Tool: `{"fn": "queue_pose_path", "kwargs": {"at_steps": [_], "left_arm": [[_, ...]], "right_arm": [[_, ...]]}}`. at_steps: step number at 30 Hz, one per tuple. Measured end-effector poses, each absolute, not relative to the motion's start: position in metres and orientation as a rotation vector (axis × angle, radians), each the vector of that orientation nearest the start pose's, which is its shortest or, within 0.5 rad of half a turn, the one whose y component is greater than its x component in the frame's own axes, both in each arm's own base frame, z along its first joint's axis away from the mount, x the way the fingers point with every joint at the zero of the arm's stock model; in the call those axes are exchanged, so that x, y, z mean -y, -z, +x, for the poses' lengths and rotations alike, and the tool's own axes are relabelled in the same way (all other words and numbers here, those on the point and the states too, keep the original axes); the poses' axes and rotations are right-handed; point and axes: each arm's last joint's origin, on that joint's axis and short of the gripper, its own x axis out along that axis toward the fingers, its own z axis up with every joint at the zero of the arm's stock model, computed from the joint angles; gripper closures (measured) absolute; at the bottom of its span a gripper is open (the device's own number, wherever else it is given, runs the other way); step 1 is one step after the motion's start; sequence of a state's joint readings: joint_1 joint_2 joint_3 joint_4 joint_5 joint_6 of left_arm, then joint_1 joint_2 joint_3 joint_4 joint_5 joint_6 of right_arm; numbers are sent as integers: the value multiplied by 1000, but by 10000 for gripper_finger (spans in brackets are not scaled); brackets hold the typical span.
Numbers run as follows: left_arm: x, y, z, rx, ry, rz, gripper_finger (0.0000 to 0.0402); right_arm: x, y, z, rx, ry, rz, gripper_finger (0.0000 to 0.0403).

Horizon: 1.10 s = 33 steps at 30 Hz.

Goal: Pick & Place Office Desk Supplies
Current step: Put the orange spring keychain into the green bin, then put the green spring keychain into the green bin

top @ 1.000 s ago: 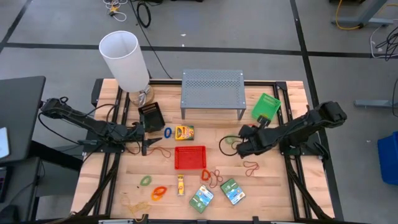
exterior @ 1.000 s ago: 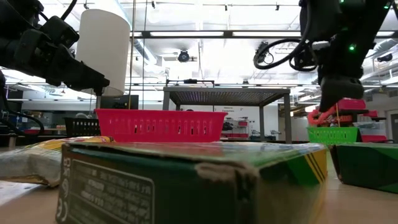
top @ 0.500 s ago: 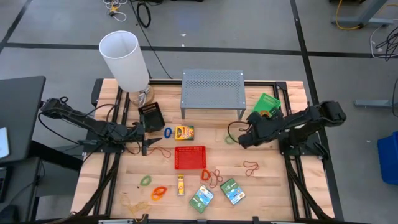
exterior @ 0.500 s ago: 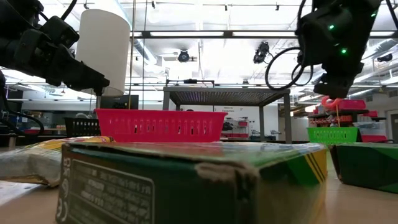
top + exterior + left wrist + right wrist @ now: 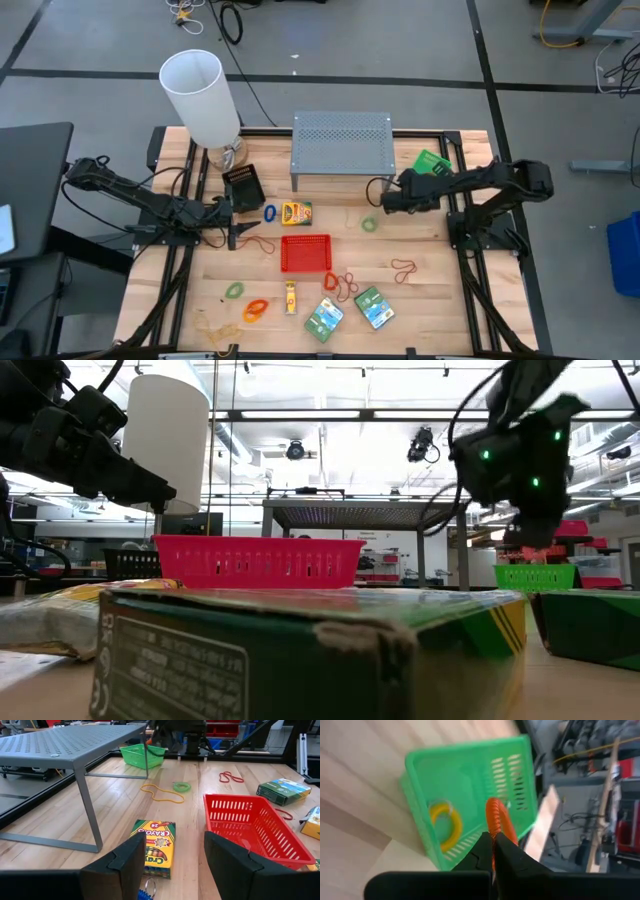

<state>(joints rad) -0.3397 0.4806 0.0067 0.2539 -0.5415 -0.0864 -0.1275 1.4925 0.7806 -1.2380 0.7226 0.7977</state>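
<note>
Because its 2 fingers are pinched flat together on an orange rubber band (image 5: pixel 498 822), the right gripper (image 5: pixel 493 851) carries the loop standing up from its tips, and it hangs above the green mesh tray (image 5: pixel 470 790) at the table's far right, which looks like the drop point, since a yellow band (image 5: pixel 445 822) already lies inside that tray. In the high view the right gripper (image 5: pixel 392 198) reaches across just short of the green mesh tray (image 5: pixel 430 165), with the grey perforated stand (image 5: pixel 341 140) close beside it, so my judgement is that the stand's near leg is the only thing crowding the approach. A green band (image 5: pixel 370 224) lies on the wood below the arm, and a red band (image 5: pixel 404 268) lies farther toward the front edge. Out from there, the red mesh tray (image 5: pixel 305 252) sits mid-table with the crayon box (image 5: pixel 296 212) behind it, a blue band (image 5: pixel 269 212) beside that and the black box (image 5: pixel 244 185) farther left; 2 green-blue packets (image 5: pixel 348 310) lie at the front with more loose bands. The left gripper (image 5: pixel 232 217) waits beside the black box with its fingers held apart and nothing between them. The white lampshade (image 5: pixel 203 95) stands at the far left corner, well clear of the work.
</note>
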Motion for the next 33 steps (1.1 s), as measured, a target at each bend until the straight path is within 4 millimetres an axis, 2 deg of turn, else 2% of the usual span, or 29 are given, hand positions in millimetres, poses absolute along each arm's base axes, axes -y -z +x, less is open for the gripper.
{"fn": "queue_pose_path", "kwargs": {"at_steps": [2, 5, 15, 19, 23, 28, 33], "left_arm": [[26, -147, 120, -190, -209, 8, 196], [26, -147, 120, -191, -209, 8, 196], [26, -147, 120, -190, -209, 8, 196], [26, -147, 120, -191, -209, 8, 196], [26, -147, 120, -191, -209, 9, 196], [26, -147, 120, -191, -209, 9, 196], [26, -147, 120, -191, -209, 9, 196]], "right_arm": [[46, -163, 184, -1512, 1219, -48, 399], [46, -161, 184, -1511, 1213, -44, 374], [45, -163, 189, -1519, 1167, -20, 236], [45, -164, 189, -1517, 1167, -22, 197], [37, -168, 194, -1493, 1134, -40, 188], [17, -191, 215, -1415, 1033, -79, 186], [-15, -215, 239, -1362, 749, -69, 186]]}}
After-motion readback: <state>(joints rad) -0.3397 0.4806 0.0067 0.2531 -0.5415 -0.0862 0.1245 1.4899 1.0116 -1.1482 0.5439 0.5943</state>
